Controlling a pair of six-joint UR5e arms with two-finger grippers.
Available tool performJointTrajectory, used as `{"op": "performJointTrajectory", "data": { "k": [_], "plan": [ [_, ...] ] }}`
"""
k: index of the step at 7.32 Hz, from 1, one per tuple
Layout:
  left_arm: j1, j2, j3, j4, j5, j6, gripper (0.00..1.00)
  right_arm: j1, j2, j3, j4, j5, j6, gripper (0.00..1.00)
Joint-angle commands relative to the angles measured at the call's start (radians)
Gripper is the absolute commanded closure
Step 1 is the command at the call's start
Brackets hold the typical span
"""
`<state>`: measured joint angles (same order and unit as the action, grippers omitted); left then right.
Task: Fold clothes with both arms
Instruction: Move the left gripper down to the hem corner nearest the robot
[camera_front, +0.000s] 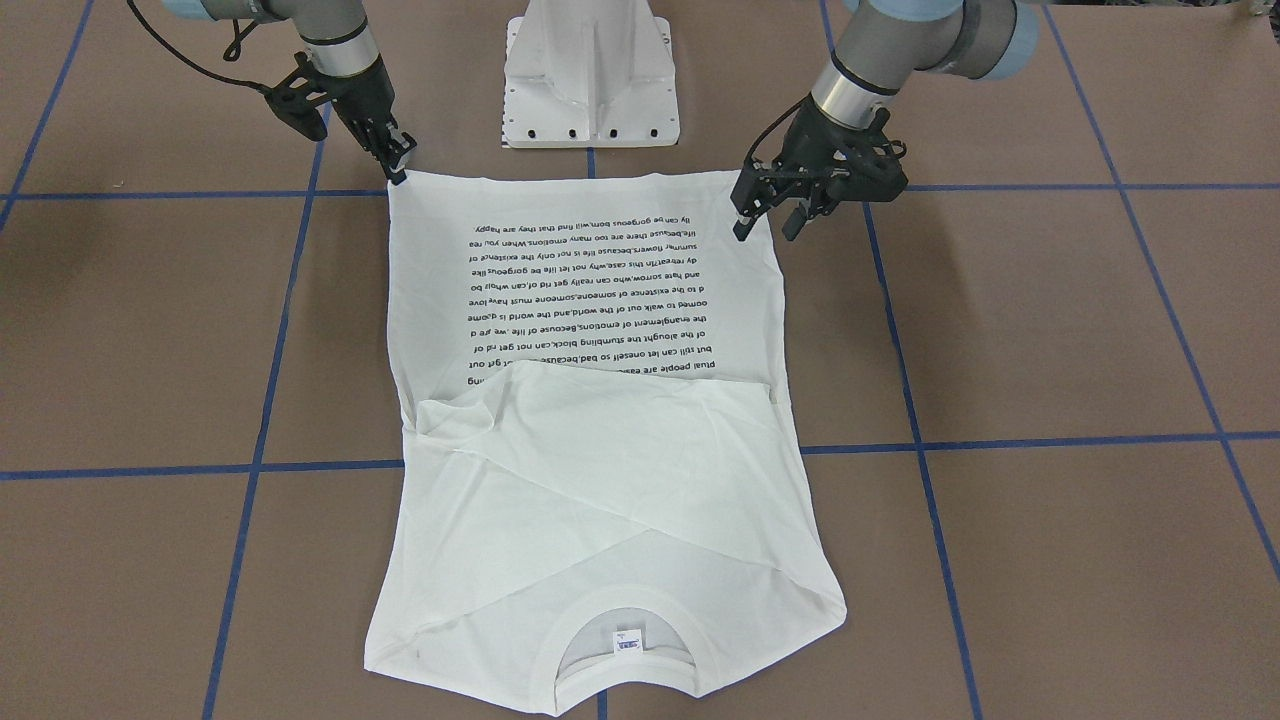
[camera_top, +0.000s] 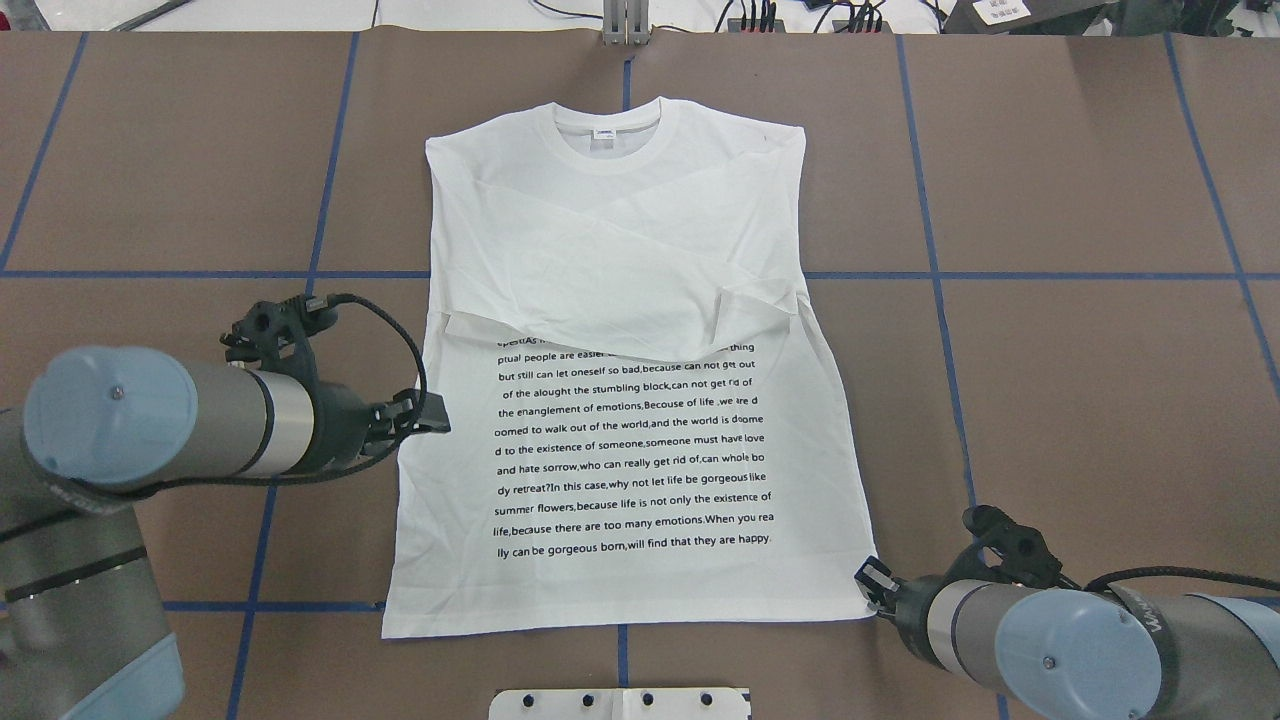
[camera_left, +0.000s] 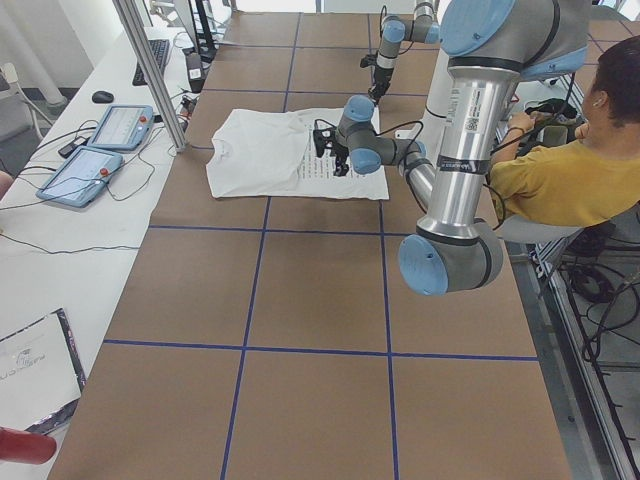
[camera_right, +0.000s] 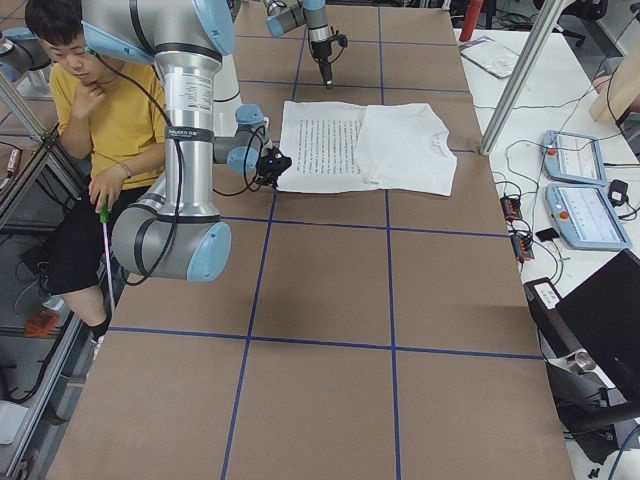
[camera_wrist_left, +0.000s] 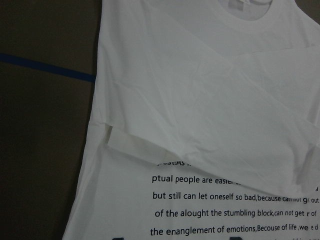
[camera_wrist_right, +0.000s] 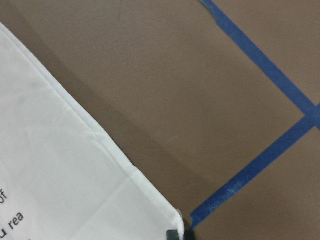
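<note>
Even, diffuse light falls from above. The exterior views are bright and sharp, with only faint, soft shadows. The white T-shirt (camera_top: 620, 230) nears overexposure, its folds pale. The left wrist view is dim and greyish. In the right wrist view a soft shadow band edges the hem on the table (camera_wrist_right: 175, 75).

Left pincer (camera_front: 765, 222) spread, hovering; right pincer (camera_front: 399, 168) low, closed.
</note>
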<state>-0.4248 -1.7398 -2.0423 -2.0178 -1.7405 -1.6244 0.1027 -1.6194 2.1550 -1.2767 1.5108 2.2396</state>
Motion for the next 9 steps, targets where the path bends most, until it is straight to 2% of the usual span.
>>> {"op": "performJointTrajectory", "data": {
  "k": [1, 2, 5, 6, 9],
  "plan": [
    [0.133, 0.038, -0.01, 0.016, 0.045, -0.133, 0.17, 0.002, -0.002, 0.0, 0.0, 0.0, 0.0, 1.0],
    [0.155, 0.04, -0.01, 0.017, 0.061, -0.138, 0.0, 0.002, -0.005, 0.0, -0.001, 0.0, 0.0, 1.0],
    [0.166, 0.063, -0.026, 0.016, 0.061, -0.202, 0.0, 0.002, 0.0, 0.002, -0.001, -0.001, 0.0, 1.0],
    [0.169, 0.092, -0.068, 0.017, 0.061, -0.221, 0.01, 0.009, 0.003, 0.0, 0.0, -0.001, 0.0, 1.0],
    [0.195, 0.124, -0.056, 0.019, 0.061, -0.255, 0.04, 0.009, 0.0, -0.001, 0.0, 0.002, -0.003, 1.0]
  ]
}}
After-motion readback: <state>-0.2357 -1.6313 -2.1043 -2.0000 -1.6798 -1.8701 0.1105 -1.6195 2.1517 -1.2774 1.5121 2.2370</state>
